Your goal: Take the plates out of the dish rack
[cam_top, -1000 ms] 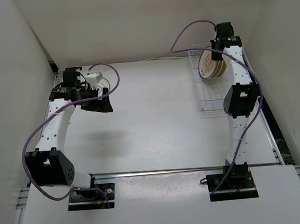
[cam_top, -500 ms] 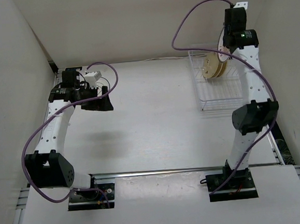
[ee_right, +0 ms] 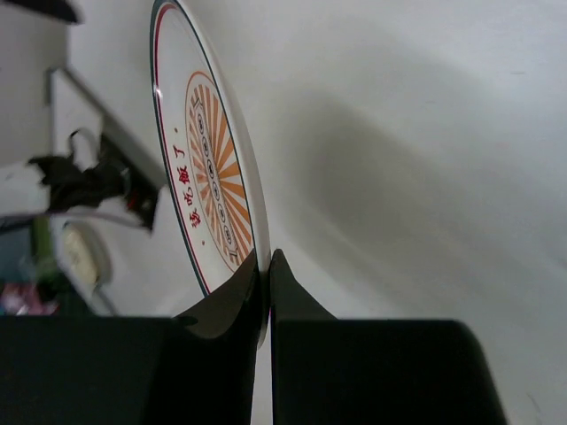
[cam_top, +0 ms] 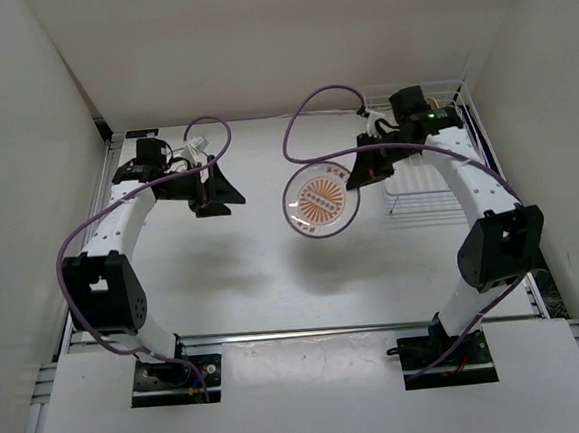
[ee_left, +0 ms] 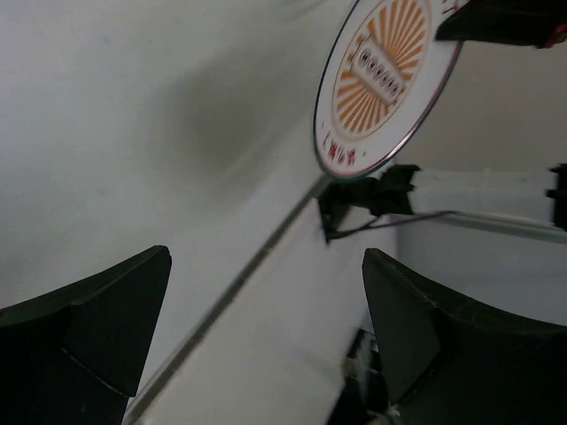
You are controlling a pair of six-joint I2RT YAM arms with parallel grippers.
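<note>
Sunburst plate [cam_top: 320, 199]: white, with an orange-red ray pattern, a dark rim line and red characters near one edge. It hangs above the middle of the tabletop [cam_top: 274, 278], out of the rack, its patterned face turned up toward the top camera.

Right fingers [ee_right: 248, 285]: pinched together on the plate's rim with only the rim's thickness between them. From above the grip sits at about 2 o'clock on the plate.

Left fingers [cam_top: 222, 190]: spread wide apart and holding nothing. They hover toward 10 o'clock on the tabletop, at the plate's 9 o'clock and well apart from it. The left wrist view looks between them at the plate's face.

Dish rack [cam_top: 424, 202]: white wire, at about 2 o'clock on the tabletop by the right wall, at the plate's 3 o'clock. The right arm crosses over it, and only its wire base and sides and the edge of a yellowish plate show; what else it holds under the arm cannot be told.

Shadow: a soft dark patch lies on the tabletop at the plate's 6 o'clock.

Cables: a purple cable [cam_top: 306, 110] loops above the right wrist, toward 12 o'clock.
</note>
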